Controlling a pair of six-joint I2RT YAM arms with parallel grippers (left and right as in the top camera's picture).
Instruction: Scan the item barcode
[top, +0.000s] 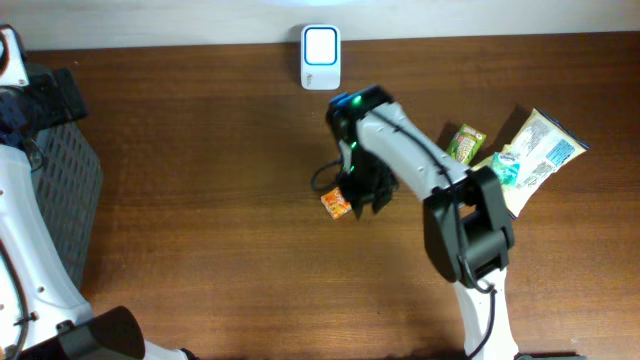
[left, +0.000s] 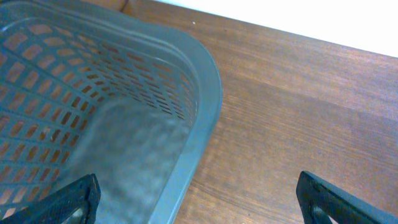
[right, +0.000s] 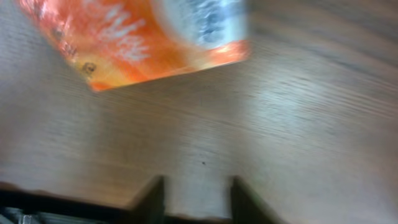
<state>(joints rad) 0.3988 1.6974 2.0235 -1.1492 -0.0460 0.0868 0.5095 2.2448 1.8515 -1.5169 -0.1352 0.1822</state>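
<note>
None of the scanning looks done yet. The orange packet (top: 336, 205) lies on the tabletop (top: 200, 260) at the middle of the overhead frame, well below the white scanner (top: 320, 57) at the top centre edge. The right hand (top: 360, 188) hangs just beside the packet. In its own wrist view its fingers (right: 155, 194) stand a narrow gap apart with only bare wood between them, and the packet sits in the upper left of that frame, apart from the tips, so I judge it is not gripped. A pale patch on the packet is too blurred to call a barcode. The left hand (left: 196, 186) is spread wide and empty at the edge of the grey basket (left: 208, 81), at the frame's left side. What is left, I judge: grasp the packet, lift it and turn its code to the scanner.
</note>
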